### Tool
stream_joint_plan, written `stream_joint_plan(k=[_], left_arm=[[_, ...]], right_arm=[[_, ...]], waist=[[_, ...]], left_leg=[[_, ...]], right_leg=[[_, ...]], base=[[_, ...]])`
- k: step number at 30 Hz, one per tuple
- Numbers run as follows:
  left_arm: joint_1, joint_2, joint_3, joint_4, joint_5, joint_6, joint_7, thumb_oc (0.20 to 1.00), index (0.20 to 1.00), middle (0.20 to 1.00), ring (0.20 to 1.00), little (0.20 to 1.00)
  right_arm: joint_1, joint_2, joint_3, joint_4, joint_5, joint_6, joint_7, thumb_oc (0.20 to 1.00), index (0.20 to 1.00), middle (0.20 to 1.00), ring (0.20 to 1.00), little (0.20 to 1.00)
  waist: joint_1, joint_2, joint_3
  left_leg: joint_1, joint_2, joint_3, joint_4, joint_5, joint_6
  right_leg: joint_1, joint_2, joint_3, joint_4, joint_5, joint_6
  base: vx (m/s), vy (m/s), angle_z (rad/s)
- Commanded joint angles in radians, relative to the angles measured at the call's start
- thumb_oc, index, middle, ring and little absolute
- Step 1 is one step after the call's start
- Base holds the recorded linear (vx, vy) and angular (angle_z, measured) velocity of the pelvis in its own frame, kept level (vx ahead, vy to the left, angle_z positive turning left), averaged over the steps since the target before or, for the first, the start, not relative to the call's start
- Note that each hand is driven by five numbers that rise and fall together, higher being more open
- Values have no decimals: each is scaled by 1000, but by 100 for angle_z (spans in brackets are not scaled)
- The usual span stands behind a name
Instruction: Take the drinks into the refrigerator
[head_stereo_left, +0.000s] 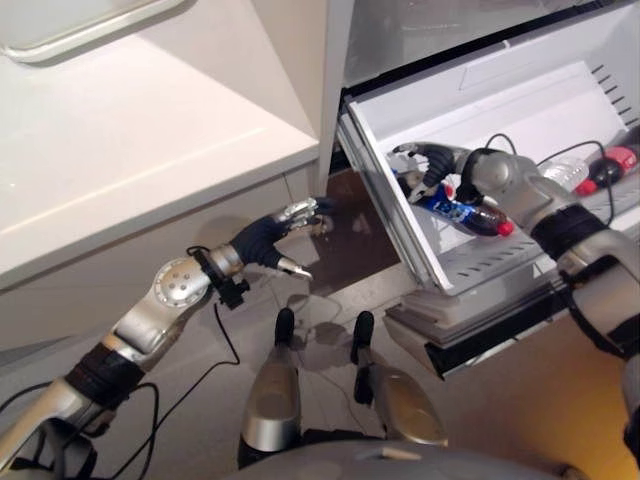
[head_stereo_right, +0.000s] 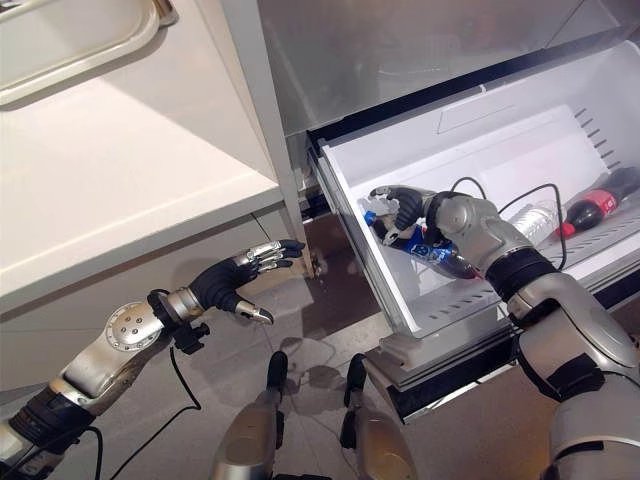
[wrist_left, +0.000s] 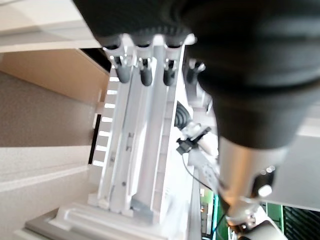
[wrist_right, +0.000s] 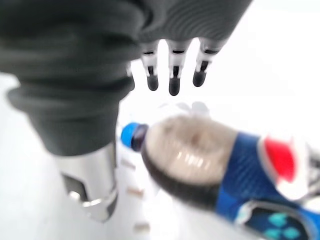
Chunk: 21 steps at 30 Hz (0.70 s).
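Right hand (head_stereo_right: 405, 208) above cola bottle (wrist_right: 210, 165); fingers (wrist_right: 172, 75) straight, drawer (head_stereo_right: 480, 130) white.

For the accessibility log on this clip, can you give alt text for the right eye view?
The right hand reaches into an open white fridge drawer, above a dark cola bottle with a blue label lying inside. Farther right in the drawer lie a clear bottle and a red-labelled bottle. The left hand hangs open beside a white counter.
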Motion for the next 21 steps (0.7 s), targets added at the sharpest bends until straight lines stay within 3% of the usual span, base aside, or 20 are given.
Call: stream_joint_plan(k=[1, 9, 10, 13, 16, 19, 21], left_arm=[[61, -26, 34, -66, -5, -40, -19, 1000, 1000, 1000, 1000, 1000], [106, -9, 80, -55, -24, -47, -37, 1000, 1000, 1000, 1000, 1000], [135, -7, 109, -57, -34, -53, -36, 1000, 1000, 1000, 1000, 1000], [161, -7, 130, -57, -38, -60, -35, 1000, 1000, 1000, 1000, 1000], [239, -27, 202, -58, -33, -66, -34, 1000, 1000, 1000, 1000, 1000], [295, -48, 254, -49, -34, -73, -37, 1000, 1000, 1000, 1000, 1000], [313, -57, 271, -49, -30, -75, -39, 1000, 1000, 1000, 1000, 1000]], right_arm=[[-85, -107, -6, -66, -53, -43, -65, 1000, 1000, 1000, 1000, 1000], [-33, -253, -85, -246, -29, -89, -87, 1000, 1000, 1000, 1000, 1000], [-6, -303, -124, -303, 1, -106, -95, 1000, 1000, 1000, 1000, 1000], [64, -335, -204, -357, 46, -117, -103, 1000, 1000, 1000, 1000, 1000], [258, -394, -412, -510, 106, -154, -123, 1000, 1000, 1000, 1000, 1000], [519, -372, -664, -619, 144, -175, -135, 1000, 1000, 1000, 1000, 1000], [616, -360, -763, -665, 146, -181, -137, 1000, 1000, 1000, 1000, 1000]], waist=[[-2, -7, -101], [-11, -37, -152], [-20, -39, -162], [-28, -43, -174], [-52, -42, -197], [-68, -45, -214], [-69, -46, -221]], left_leg=[[38, 77, 4, -15, -18, -20], [74, 65, 24, -9, -41, -18], [80, 60, 34, -6, -47, -15], [89, 56, 41, -6, -52, -12], [102, 47, 52, -8, -62, -7], [113, 41, 64, -8, -72, -3], [117, 39, 66, -9, -75, -2]], right_leg=[[-90, -125, 20, 222, -82, 116], [-36, -129, 33, 164, -71, 121], [-30, -130, 42, 155, -65, 123], [-24, -131, 49, 148, -61, 126], [-10, -135, 65, 131, -57, 131], [-2, -139, 76, 117, -53, 135], [1, -140, 78, 112, -52, 137]], base=[[42, 5, 0], [23, 7, -4], [26, 31, -13], [33, 30, -15], [42, 35, -6], [39, 33, -19], [46, 16, -10]])
